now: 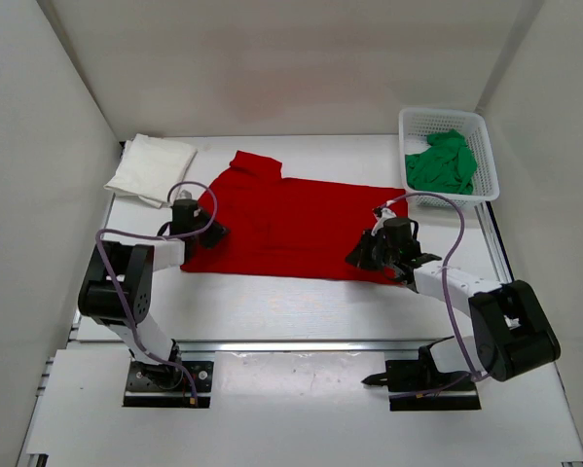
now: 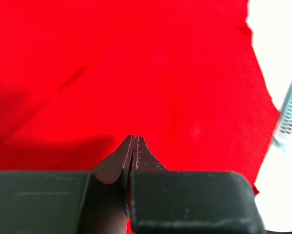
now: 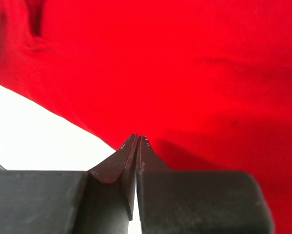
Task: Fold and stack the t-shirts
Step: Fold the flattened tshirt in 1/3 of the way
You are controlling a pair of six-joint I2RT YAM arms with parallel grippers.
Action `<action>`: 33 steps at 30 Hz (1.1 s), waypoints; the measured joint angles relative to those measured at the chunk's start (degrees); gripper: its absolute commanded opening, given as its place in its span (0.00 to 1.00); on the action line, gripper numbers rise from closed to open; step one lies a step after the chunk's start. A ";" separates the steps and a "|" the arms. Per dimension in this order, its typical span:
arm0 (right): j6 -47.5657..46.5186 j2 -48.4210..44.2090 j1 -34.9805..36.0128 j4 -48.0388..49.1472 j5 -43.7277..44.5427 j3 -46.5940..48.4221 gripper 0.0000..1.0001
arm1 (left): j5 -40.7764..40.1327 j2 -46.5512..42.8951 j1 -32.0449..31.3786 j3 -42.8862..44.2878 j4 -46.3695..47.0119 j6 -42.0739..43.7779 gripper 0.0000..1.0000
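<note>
Whether cloth is caught cannot be told: the left gripper (image 2: 134,138) and right gripper (image 3: 137,136) are seen pressed together at the edges of the red t-shirt (image 1: 291,219), spread flat mid-table. The green t-shirt (image 1: 445,163) is crumpled inside the basket (image 1: 490,161); the white t-shirt (image 1: 150,167) is folded far left

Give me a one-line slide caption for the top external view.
Top view: red t-shirt spread flat on the table, white t-shirt at far left, green t-shirt bunched in the basket.
</note>
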 measured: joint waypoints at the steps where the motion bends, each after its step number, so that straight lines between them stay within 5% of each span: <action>1: 0.00 0.59 0.24 0.02 0.07 0.00 0.00 | -0.07 -1.03 0.92 -2.01 0.20 -0.04 0.08; 7: -0.02 4.66 1.79 -1.16 1.90 0.00 0.00 | 4.13 -1.75 4.07 -8.61 3.39 -1.51 0.05; 13: 0.26 6.99 3.02 -2.12 3.54 0.50 0.00 | 8.55 -9.35 6.43 -13.44 -3.39 0.81 0.04; 21: 2.49 6.23 11.89 -1.68 4.09 -0.44 0.00 | 13.64 -26.40 22.01 -23.96 -14.53 7.32 0.07; 26: 2.34 2.23 13.81 -7.37 3.98 -0.90 0.00 | 13.79 -32.22 19.37 -23.30 -19.78 8.55 0.10; 33: -0.31 -3.52 -1.60 -11.87 5.95 1.60 0.00 | 12.44 -31.89 9.53 -14.49 -18.38 8.79 0.13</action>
